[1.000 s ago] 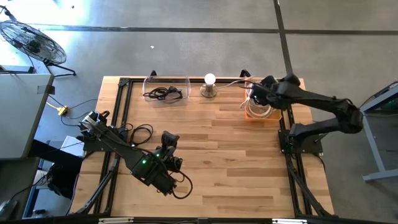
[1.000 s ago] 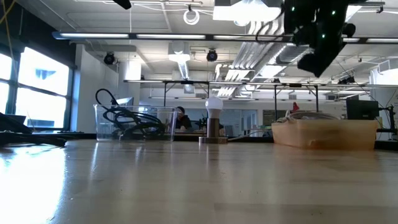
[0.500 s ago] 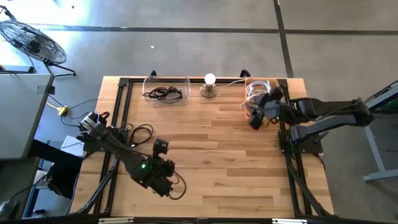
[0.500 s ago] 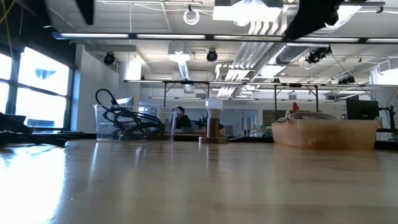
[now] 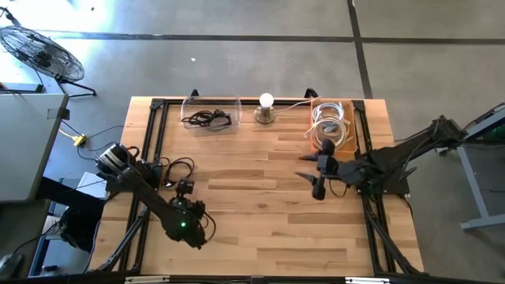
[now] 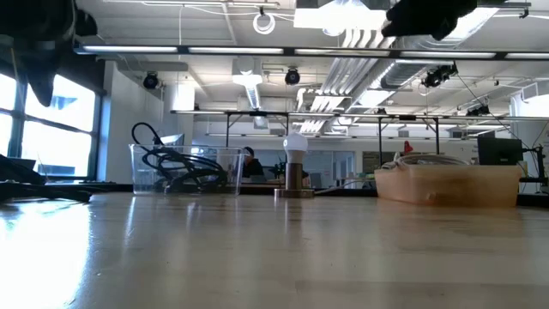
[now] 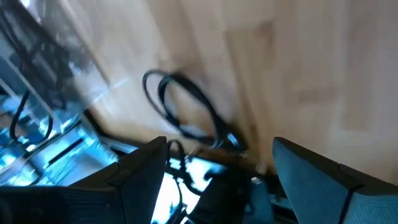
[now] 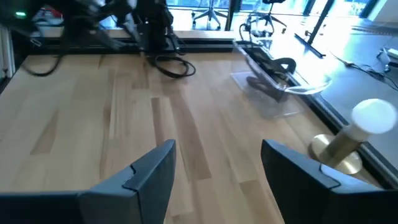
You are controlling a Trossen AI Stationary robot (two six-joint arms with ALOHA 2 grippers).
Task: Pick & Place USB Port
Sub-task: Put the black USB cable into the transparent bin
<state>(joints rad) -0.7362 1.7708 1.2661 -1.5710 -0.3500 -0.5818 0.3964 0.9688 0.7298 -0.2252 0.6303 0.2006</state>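
Observation:
White cables (image 5: 327, 125) lie coiled in a tan tray (image 5: 347, 130) at the far right. A black cable (image 5: 207, 118) lies in a clear box (image 5: 230, 102) at the far left. I cannot single out a USB port among them. My right gripper (image 5: 309, 183) is open with nothing in it, above the boards on the near side of the tray, pointing toward the table's left. My left gripper (image 5: 184, 187) is open and holds nothing near the left edge, tipped down over a black cable loop (image 7: 186, 112).
A lamp with a white bulb (image 5: 266, 101) stands on a brass foot between the box and the tray. The black cable loop (image 5: 177, 166) lies by the left frame rail. Bare boards (image 5: 260, 213) fill the middle and near side. The low view shows the box (image 6: 184, 167) and the tray (image 6: 446, 182).
My right gripper has left the place above the tan tray, gone toward the near edge and swung round until it points across the table to the left. My left gripper has sunk and gone toward the left edge, tipping downward. Both have stayed open.

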